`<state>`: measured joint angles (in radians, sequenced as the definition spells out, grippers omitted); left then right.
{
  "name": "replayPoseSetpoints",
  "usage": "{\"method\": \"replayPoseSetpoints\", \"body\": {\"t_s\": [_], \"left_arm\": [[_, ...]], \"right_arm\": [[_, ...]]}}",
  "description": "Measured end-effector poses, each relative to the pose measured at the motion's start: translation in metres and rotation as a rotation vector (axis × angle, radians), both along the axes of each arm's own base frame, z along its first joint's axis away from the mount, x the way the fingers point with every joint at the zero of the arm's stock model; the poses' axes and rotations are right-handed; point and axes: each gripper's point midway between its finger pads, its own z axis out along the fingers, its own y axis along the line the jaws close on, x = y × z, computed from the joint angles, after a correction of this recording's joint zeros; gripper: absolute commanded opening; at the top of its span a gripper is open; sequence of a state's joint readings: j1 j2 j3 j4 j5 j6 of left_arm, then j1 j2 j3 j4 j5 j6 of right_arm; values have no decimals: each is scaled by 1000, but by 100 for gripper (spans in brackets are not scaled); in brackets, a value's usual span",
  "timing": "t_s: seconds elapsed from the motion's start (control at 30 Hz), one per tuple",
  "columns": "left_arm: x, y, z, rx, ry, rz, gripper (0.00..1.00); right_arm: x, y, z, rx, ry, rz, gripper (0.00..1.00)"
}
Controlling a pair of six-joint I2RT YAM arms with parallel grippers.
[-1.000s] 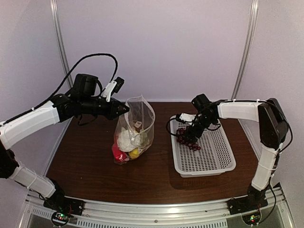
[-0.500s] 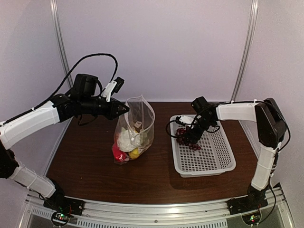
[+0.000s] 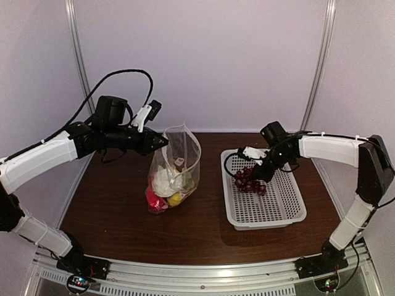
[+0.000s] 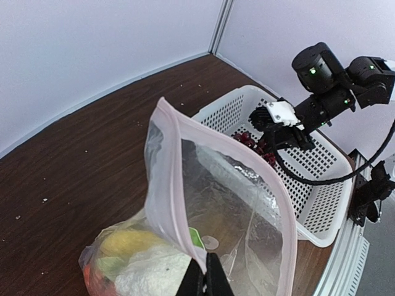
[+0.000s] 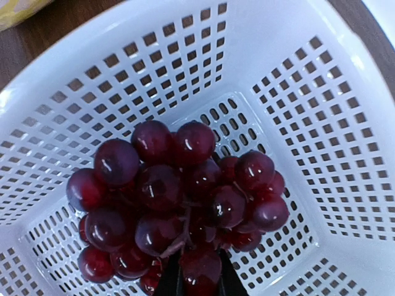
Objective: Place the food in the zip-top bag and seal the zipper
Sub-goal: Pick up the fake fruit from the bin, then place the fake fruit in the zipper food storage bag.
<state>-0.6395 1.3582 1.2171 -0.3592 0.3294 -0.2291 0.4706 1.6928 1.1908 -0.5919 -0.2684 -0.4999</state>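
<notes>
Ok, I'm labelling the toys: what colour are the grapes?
Dark reddish purple, glossy; the grapes show best in the right wrist view.

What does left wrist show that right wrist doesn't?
Left wrist only: the bag, its mouth edge pinched by the shut left gripper, food inside; the right arm seen from outside. Right wrist only: the right gripper closed on one berry of the grapes, close up. Both: grapes in the basket.
</notes>
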Motion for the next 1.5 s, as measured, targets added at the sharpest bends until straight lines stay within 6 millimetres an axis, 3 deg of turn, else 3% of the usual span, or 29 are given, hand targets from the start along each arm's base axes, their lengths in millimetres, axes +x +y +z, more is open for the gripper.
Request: {"method": "replayPoseSetpoints", "body": {"t_s": [0.37,0.57,0.7,0.8,0.9,1.03,1.3,1.5], "left_arm": [[6,5,-2,9,-6,12,0],[9,4,-9,22,-4,-2,0],[10,3,-7,23,-22,-16,0],[10,2,-6,24,-36,-24,0],[10,2,-7,28,-40,-33,0],[11,1,-8,30,-43,-41,0],[9,1,-8,29,-46,-52,0],[9,1,-9,27,-46,-53,0]], "right_arm": [[-12,4,85,103,-87,18,11],[-4,33,179,284,-204,102,13],[-10,44,237,388,-301,162,12],[-18,54,271,472,-347,201,10],[-24,71,294,560,-340,239,9],[-33,107,304,655,-274,308,7],[-70,193,284,692,-118,487,1],[-78,220,282,706,-83,547,0]]}}
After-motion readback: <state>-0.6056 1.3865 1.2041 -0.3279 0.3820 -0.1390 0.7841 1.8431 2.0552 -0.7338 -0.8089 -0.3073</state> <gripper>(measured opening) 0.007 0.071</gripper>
